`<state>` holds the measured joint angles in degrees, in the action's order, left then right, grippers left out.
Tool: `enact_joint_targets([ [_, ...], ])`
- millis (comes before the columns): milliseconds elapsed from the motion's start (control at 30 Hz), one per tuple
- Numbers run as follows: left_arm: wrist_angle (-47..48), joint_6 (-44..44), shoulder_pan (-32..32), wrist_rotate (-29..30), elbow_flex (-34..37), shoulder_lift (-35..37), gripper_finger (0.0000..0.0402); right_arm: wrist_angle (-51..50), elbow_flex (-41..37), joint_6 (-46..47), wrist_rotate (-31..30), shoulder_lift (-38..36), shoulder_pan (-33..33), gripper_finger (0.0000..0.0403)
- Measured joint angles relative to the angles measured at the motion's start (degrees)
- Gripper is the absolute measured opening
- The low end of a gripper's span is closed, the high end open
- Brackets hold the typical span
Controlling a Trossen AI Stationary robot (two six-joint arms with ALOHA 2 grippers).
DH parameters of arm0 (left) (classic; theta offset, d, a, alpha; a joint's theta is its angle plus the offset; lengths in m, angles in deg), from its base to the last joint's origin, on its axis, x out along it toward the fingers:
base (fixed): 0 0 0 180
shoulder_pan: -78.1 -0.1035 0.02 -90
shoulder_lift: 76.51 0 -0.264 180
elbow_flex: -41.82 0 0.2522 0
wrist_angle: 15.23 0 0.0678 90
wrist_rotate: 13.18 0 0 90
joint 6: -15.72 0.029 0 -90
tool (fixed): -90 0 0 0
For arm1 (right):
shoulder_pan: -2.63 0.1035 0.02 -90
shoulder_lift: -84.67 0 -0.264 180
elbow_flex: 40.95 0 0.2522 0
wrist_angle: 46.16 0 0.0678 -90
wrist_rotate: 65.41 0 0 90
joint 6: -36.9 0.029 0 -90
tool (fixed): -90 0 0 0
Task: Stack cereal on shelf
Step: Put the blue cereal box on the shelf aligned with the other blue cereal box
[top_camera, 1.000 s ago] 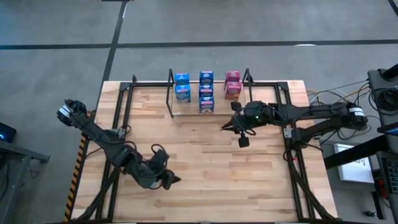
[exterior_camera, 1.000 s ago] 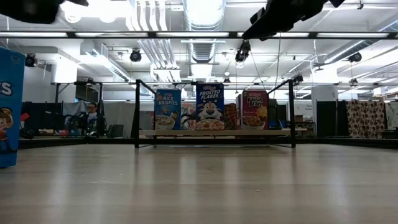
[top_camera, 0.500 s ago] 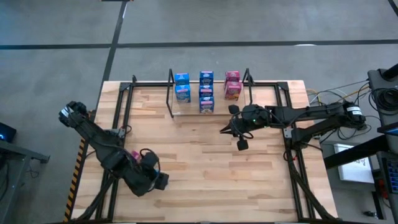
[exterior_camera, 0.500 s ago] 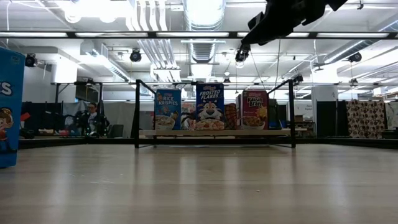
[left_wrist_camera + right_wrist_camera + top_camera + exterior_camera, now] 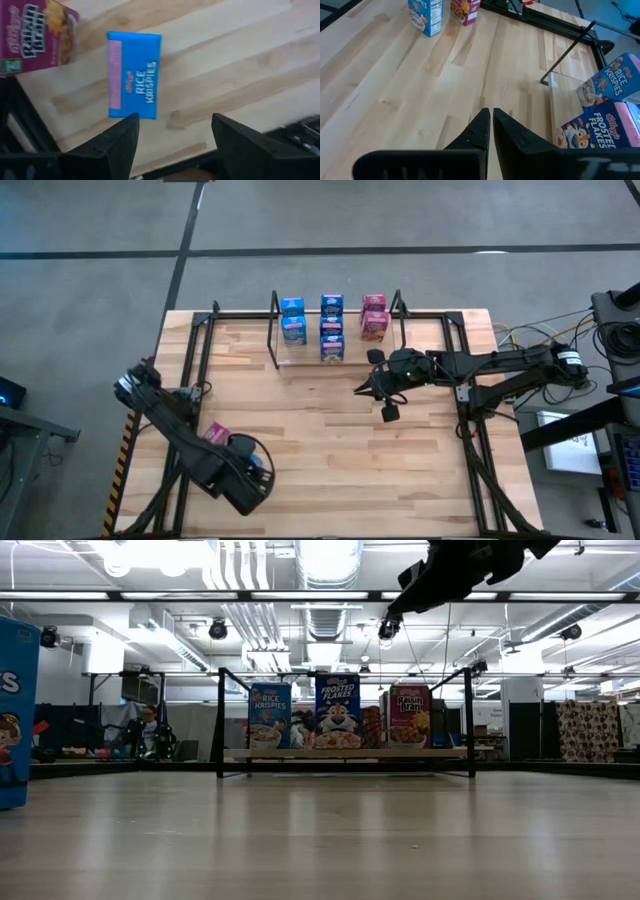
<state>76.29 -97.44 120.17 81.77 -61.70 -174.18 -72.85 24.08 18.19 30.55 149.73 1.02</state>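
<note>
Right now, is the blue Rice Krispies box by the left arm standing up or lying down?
Standing up. The left wrist view looks down on the box below the open left hand, while the right wrist view shows it upright on the table.

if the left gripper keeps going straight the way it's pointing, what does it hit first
Most likely the blue Rice Krispies box, standing on the wooden table just beyond the open left gripper. Depth is unclear, so this is a judgement.

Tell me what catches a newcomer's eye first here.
The shelf at the table's far edge, holding bright blue and pink cereal boxes. Near the front left corner, the left gripper hangs open above a blue Rice Krispies box, beside a pink Raisin Bran box.
</note>
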Motion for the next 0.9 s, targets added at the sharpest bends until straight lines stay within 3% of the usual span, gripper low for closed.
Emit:
enact_joint_targets([
  [367,7.3,3.3,-0.2,0.4,-0.1,-3.2,0.0233,0.0,0.0,-0.9,0.0,0.0,0.0,0.0013],
  [900,5.9,3.6,-0.2,4.1,2.0,-2.9,0.0246,0.5,0.0,-0.8,0.0,0.0,0.0,0.0013],
])
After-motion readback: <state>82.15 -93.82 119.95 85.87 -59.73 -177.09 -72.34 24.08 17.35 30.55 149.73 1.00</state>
